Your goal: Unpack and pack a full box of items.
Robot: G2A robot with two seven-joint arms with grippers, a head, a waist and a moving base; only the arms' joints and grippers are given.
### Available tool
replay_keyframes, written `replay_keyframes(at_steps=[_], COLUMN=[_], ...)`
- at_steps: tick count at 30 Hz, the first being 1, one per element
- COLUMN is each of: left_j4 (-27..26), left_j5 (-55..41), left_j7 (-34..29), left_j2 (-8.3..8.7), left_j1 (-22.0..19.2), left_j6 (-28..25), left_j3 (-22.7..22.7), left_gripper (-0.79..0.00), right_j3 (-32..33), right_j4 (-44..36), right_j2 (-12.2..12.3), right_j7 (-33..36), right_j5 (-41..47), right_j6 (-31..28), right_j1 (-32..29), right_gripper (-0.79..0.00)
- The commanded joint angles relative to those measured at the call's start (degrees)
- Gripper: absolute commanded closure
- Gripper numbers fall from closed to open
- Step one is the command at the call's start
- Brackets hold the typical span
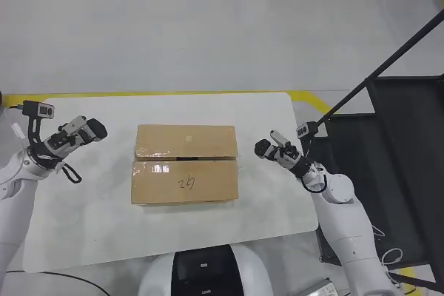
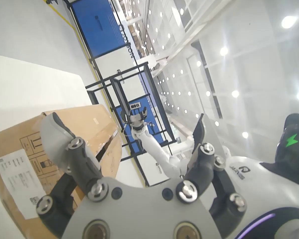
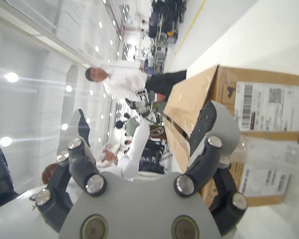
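cardboard box [image 1: 185, 164] sits closed mid-counter [image 1: 96, 222]; left claw [image 1: 96, 132] at its 9 o'clock, right claw [image 1: 260, 148] at 3 o'clock, both apart from it. left wrist view: claw wide, empty. right wrist view: claw wide, empty.

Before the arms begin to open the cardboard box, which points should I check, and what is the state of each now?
1. Brown cardboard box sits flat on the white table: ok.
2. Left gripper, fingers open and empty: ok.
3. Right gripper, fingers open and empty: ok.
4. Both grippers apart from the box, one at each side: ok.
5. Top flaps free of tape: cannot tell.
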Motion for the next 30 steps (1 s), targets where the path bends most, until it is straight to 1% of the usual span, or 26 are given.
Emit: replay_keyframes(at_steps=[1, 3, 5, 7, 11, 24, 27, 30], left_j4=[-0.6, -1.3, -2.6, -3.5, -3.0, -3.0, -3.0, -3.0], left_j5=[1.0, 1.7, 2.7, 4.6, 5.3, 5.3, 5.3, 5.3], left_j7=[-2.8, -4.9, -5.5, -5.5, -4.5, -4.5, -4.5, -4.5], left_j2=[0.12, 0.15, 0.13, 0.17, -0.01, -0.01, -0.01, -0.01], left_j1=[-0.1, -0.3, -0.6, -0.9, -1.5, -1.5, -1.5, -1.5], left_j6=[-0.5, -0.8, -0.2, -0.2, -1.3, -1.3, -1.3, -1.3], left_j3=[-0.1, 0.1, 0.6, 1.2, 2.1, 2.1, 2.1, 2.1], left_gripper=[-0.785, -0.785, -0.785, -0.785, -0.785, -0.785, -0.785, -0.785], right_j3=[0.2, 0.0, -0.4, -0.6, -1.5, -1.5, -3.3, -4.7], right_j4=[0.8, 1.5, 2.0, 2.3, 2.7, 2.7, 1.1, 0.3], right_j2=[0.6, 1.0, 1.4, 1.7, 2.0, 2.0, 2.0, 2.2], right_j7=[6.4, 10.2, 13.6, 15.5, 15.5, 15.5, 16.6, 17.7], right_j5=[-2.3, -4.2, -5.1, -6.1, -6.6, -6.6, -8.3, -10.4], right_j6=[0.4, 0.3, 0.6, 0.3, -1.2, -1.2, -0.1, -0.8], right_j1=[0.7, 1.4, 2.1, 2.8, 4.3, 4.3, 4.1, 4.6], right_gripper=[-0.785, -0.785, -0.785, -0.785, -0.785, -0.785, -0.785, -0.785])
